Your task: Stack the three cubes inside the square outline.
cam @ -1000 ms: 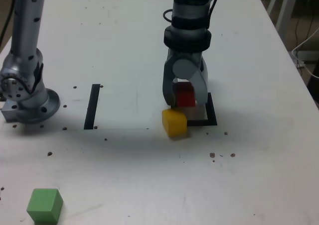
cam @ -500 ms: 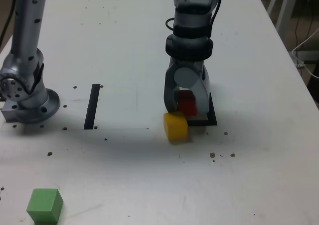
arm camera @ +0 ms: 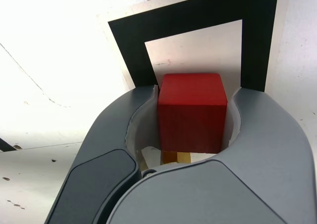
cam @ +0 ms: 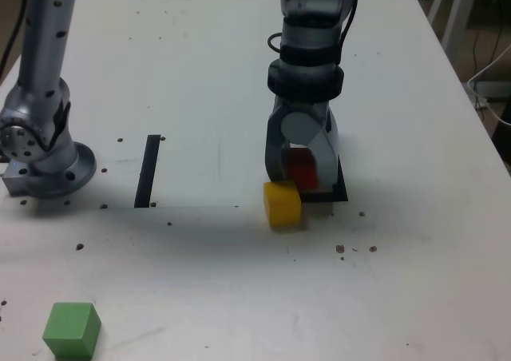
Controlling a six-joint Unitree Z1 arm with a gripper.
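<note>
My gripper (cam: 302, 173) is shut on the red cube (cam: 303, 169) and holds it low over the square outline (cam: 341, 187) of black tape. In the wrist view the red cube (arm camera: 192, 110) sits between the two grey jaws, with the outline's (arm camera: 195, 17) white centre just beyond it. The yellow cube (cam: 283, 204) lies on the table against the outline's near corner, on the exterior view's left of the gripper; a sliver of it (arm camera: 176, 157) shows under the red cube. The green cube (cam: 72, 329) rests far off at the exterior view's lower left.
A second metal arm's base (cam: 44, 157) stands at the exterior view's left. A straight black tape strip (cam: 148, 170) lies between that base and the gripper. Dark specks dot the white table (cam: 200, 65). The table's edge runs along the exterior view's right.
The gripper has lowered slightly with the red cube and shifted a little toward the exterior view's right. The yellow cube has been nudged slightly to the right too.
</note>
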